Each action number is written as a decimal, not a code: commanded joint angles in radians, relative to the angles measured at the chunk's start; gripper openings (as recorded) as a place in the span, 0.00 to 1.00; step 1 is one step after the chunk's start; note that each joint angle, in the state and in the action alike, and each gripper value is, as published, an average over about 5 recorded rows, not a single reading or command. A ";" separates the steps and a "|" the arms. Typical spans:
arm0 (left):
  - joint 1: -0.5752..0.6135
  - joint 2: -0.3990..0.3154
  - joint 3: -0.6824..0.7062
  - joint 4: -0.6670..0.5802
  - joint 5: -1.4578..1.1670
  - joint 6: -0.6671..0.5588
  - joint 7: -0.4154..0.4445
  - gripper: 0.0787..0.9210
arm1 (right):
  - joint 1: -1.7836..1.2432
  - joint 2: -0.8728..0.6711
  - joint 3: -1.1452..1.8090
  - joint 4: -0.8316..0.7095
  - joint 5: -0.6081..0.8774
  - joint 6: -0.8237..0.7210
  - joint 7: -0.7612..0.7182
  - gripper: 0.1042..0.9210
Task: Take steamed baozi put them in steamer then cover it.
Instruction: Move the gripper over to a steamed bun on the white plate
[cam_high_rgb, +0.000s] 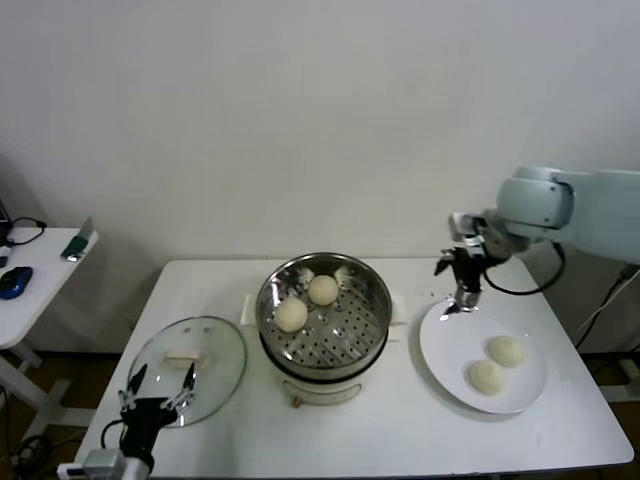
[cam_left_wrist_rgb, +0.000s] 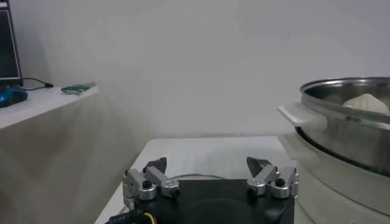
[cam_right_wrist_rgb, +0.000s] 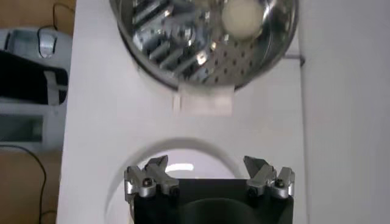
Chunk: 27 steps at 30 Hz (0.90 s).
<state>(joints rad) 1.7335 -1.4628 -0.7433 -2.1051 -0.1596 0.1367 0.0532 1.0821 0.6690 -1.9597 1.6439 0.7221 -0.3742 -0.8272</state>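
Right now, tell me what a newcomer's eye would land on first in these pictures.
The shiny steamer at the table's centre stands out first, with two steamed baozi inside it toward the back. To its right, a white plate holds two more buns, with the open right gripper hovering above the plate's far rim. To the steamer's left, the glass cover lies flat on the table, the open left gripper at its near edge.
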 joint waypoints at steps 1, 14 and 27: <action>0.001 0.000 0.001 0.001 0.002 -0.001 0.000 0.88 | -0.139 -0.153 -0.032 0.006 -0.176 0.037 -0.025 0.88; 0.012 -0.007 -0.001 0.001 0.006 -0.007 -0.001 0.88 | -0.501 -0.185 0.202 -0.130 -0.335 0.028 0.001 0.88; 0.012 -0.012 0.003 0.011 0.016 -0.011 -0.001 0.88 | -0.691 -0.151 0.402 -0.230 -0.375 0.010 0.026 0.88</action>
<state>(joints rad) 1.7456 -1.4747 -0.7407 -2.0961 -0.1454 0.1263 0.0517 0.5577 0.5167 -1.6963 1.4777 0.3966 -0.3620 -0.8091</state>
